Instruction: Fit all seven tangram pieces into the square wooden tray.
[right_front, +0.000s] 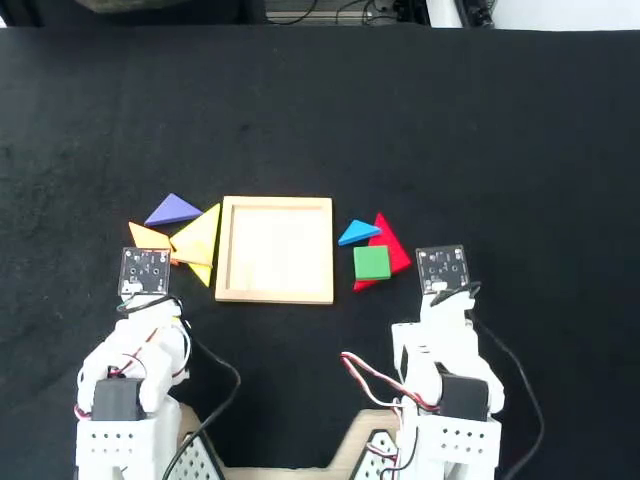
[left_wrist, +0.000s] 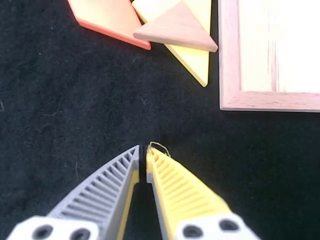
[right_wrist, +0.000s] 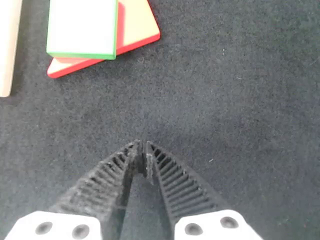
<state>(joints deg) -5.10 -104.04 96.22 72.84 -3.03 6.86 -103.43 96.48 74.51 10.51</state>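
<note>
- Tangram pieces lie on the black cloth (right_front: 320, 120), all outside the pale square wooden tray (right_front: 224, 250): purple triangle (right_front: 172, 210), orange piece (right_front: 147, 237) and yellow triangle (right_front: 200, 237) on the left arm's side, blue triangle (right_front: 358, 233), red triangle (right_front: 392, 250) and green square (right_front: 372, 263) opposite
- Left gripper (left_wrist: 142, 152), one finger grey and one yellow, is pressed together over bare cloth near the tray's corner
- Right gripper (right_wrist: 141, 150), black, is likewise closed tight, short of the green square lying on the red triangle

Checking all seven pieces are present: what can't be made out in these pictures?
Red triangle: high view, part hidden under the green square.
Yellow triangle: left wrist view, part covered by a tan triangle.
Orange piece: left wrist view, cut off by the top edge.
</note>
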